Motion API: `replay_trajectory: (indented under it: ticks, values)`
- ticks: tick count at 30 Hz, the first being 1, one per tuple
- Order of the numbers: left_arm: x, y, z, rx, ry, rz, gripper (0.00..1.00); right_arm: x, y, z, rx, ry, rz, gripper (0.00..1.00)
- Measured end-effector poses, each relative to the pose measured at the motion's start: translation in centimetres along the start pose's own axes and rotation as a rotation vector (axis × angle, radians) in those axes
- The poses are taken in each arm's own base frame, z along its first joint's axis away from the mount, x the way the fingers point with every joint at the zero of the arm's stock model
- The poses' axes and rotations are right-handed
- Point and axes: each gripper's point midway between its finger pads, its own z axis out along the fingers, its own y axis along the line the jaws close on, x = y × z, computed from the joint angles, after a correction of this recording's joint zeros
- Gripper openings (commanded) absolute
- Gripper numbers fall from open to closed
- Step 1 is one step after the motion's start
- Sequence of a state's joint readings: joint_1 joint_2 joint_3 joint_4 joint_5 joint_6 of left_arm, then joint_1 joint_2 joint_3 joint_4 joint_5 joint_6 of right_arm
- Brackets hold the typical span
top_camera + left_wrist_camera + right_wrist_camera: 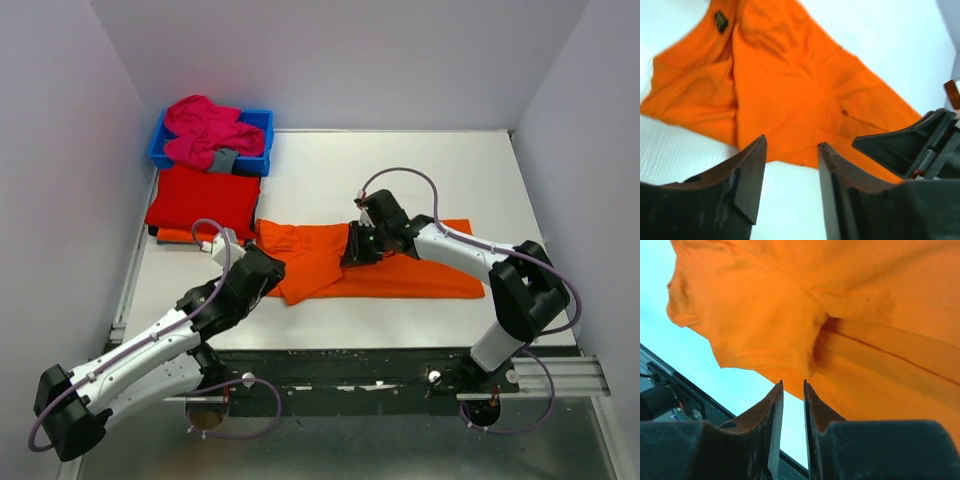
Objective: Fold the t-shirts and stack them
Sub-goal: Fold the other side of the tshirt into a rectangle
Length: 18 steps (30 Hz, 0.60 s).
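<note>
An orange t-shirt (420, 275) lies crumpled and partly folded across the middle of the table, its left part bunched (300, 265). My left gripper (272, 270) sits at the shirt's left edge. In the left wrist view it (792, 141) is open over bare table, with the shirt (790, 75) just beyond the fingertips. My right gripper (356, 252) hovers over the shirt's middle. In the right wrist view it (793, 382) stands slightly open with nothing between the fingers, close to the cloth's edge (865, 315). A folded red t-shirt (200, 198) lies at the back left. A pink t-shirt (205, 128) is heaped in the bin.
The blue plastic bin (262, 120) stands at the back left corner, with a small grey cloth piece (224, 160) on its front rim. An orange cloth edge (175, 236) shows under the red shirt. The table's dark front rail (350, 360) runs along the arm bases.
</note>
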State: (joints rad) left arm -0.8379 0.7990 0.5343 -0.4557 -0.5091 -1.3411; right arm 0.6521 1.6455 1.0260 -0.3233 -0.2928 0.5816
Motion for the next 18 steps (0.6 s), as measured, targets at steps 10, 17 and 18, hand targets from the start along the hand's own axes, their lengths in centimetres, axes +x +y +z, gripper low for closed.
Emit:
replay_trajectory:
  ticks: [10, 17, 18]
  values:
    - [-6.8, -0.2, 3.7, -0.101, -0.173, 0.065, 0.2, -3.1, 1.9, 0.6, -0.04, -0.06, -0.016, 0.01]
    - [-7.7, 0.0, 9.6, -0.183, -0.124, 0.123, 0.17, -4.0, 1.1, 2.9, -0.032, -0.061, 0.04, 0.01]
    - [-7.9, -0.4, 10.5, -0.182, -0.118, 0.129, 0.17, -4.2, 0.9, 3.0, -0.03, -0.064, 0.05, 0.01]
